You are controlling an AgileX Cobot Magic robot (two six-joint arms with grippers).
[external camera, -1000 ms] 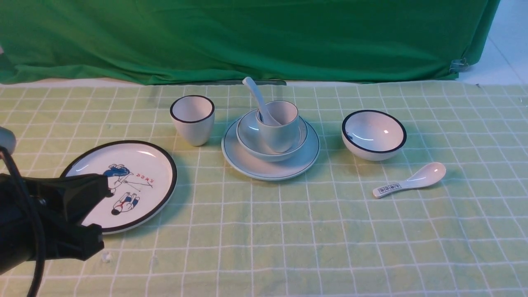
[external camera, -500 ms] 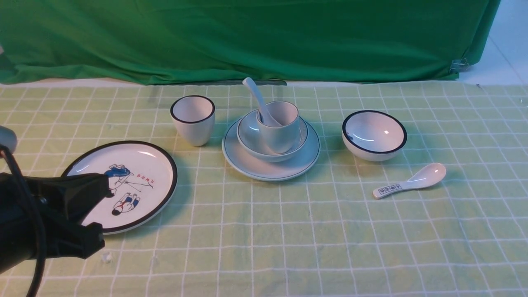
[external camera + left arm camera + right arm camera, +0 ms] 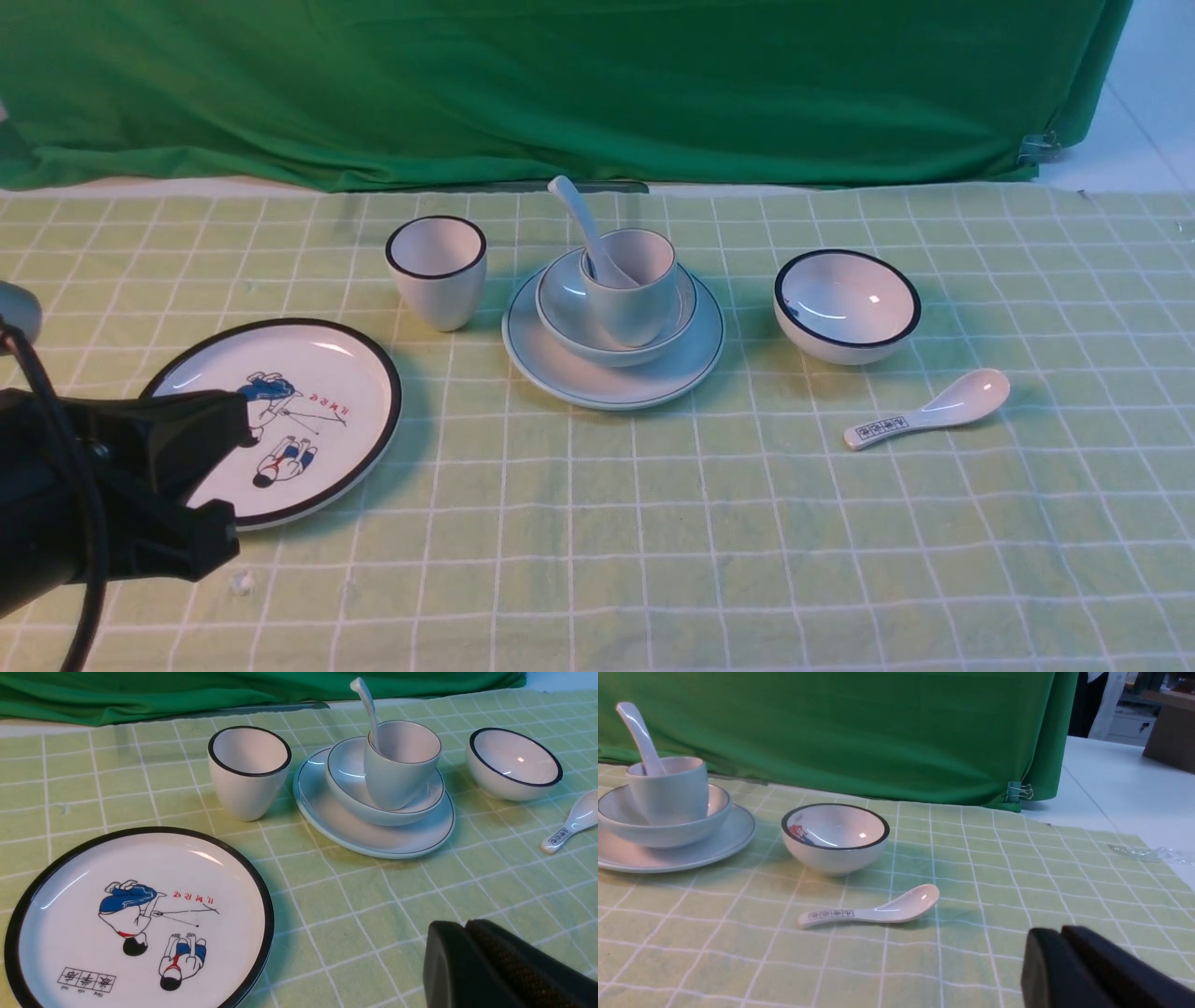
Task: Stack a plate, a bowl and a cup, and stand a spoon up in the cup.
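Observation:
The pale plate (image 3: 653, 378) lies at the middle of the table. The thin-rimmed bowl (image 3: 560, 308) sits on it and the thin-rimmed cup (image 3: 639, 299) stands in the bowl. The plain white spoon (image 3: 579, 215) stands in the cup, handle leaning back-left. The stack also shows in the left wrist view (image 3: 402, 774) and the right wrist view (image 3: 668, 793). My left gripper (image 3: 219, 546) is shut and empty at the front left, well clear of the stack; its jaws (image 3: 465, 926) are pressed together. My right gripper (image 3: 1059, 933) is slightly open and empty, out of the front view.
A black-rimmed cartoon plate (image 3: 308, 373) lies front left beside my left gripper. A black-rimmed cup (image 3: 436, 271) stands left of the stack. A black-rimmed bowl (image 3: 846, 306) and a labelled spoon (image 3: 929, 411) lie to the right. A green curtain (image 3: 560, 84) hangs behind.
My left arm has shifted only very slightly at the front left. The dishes and both spoons have not moved.

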